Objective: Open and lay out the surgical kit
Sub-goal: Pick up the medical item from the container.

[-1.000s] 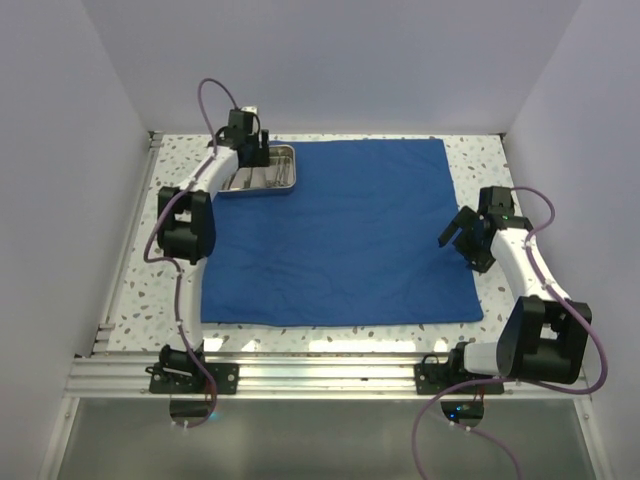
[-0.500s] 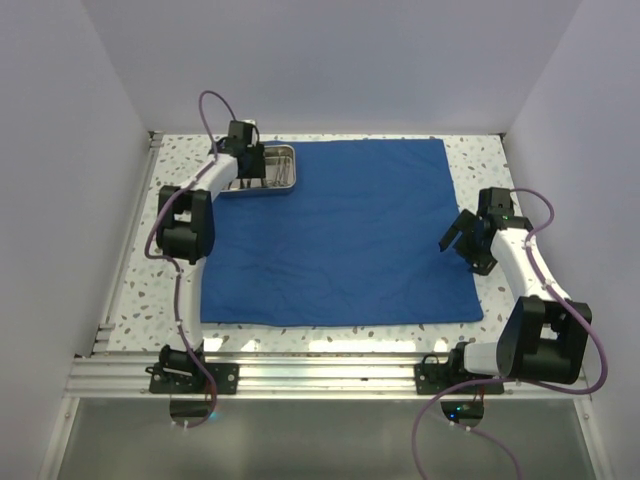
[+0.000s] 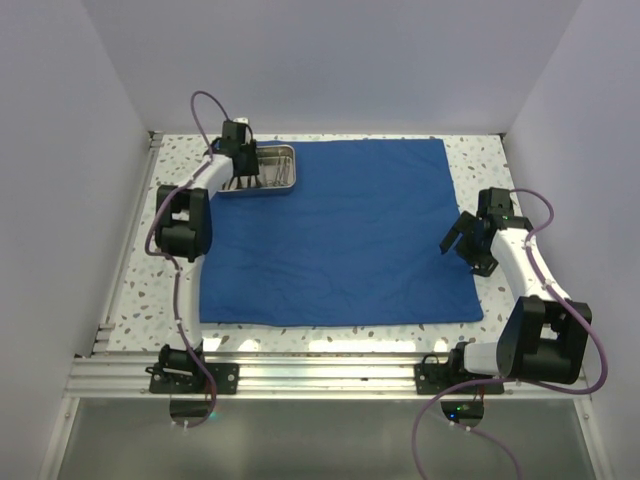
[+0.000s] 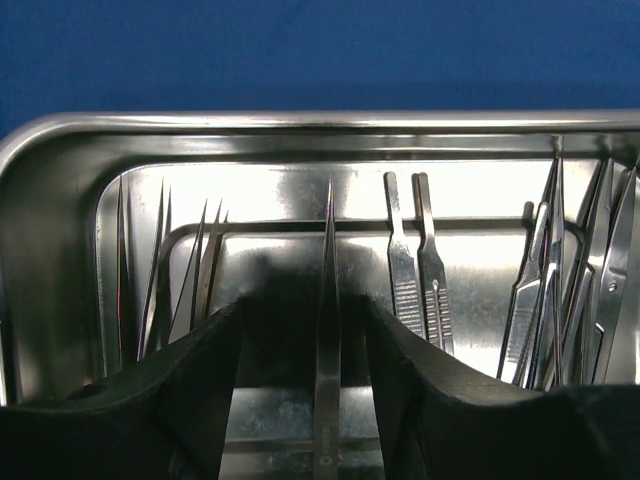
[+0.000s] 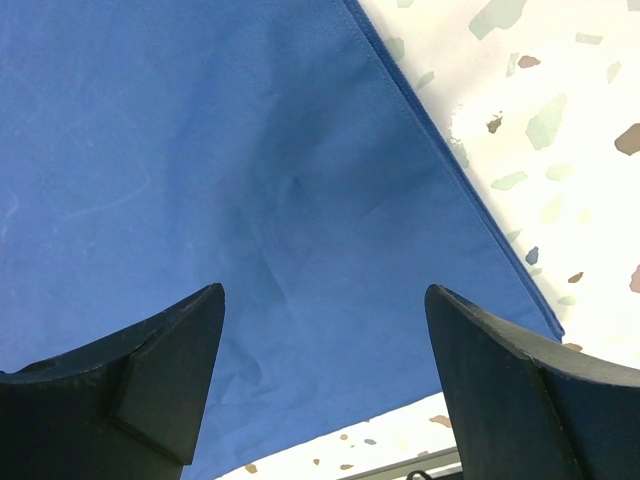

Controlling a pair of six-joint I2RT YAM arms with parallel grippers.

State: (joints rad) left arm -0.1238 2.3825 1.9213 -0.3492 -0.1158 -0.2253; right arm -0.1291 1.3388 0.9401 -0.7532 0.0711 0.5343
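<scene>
Speckled table (image 3: 470, 160) | wrist view alone: left hand (image 4: 303, 312) unclenched astride tweezers (image 4: 328, 400) | right hand (image 5: 322, 300) released over cloth (image 5: 200, 150)

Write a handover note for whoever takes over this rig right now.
Left gripper: open, down in the steel tray, its fingers on either side of one pair of tweezers, not yet gripping.
Right gripper: open, holding nothing, above the right edge of the blue cloth.
Things: the cloth is spread flat on the table; the tray is at its far-left corner.
Done: kit unwrapped.
Left: the tweezers and other instruments are in the tray, to be laid out.
</scene>
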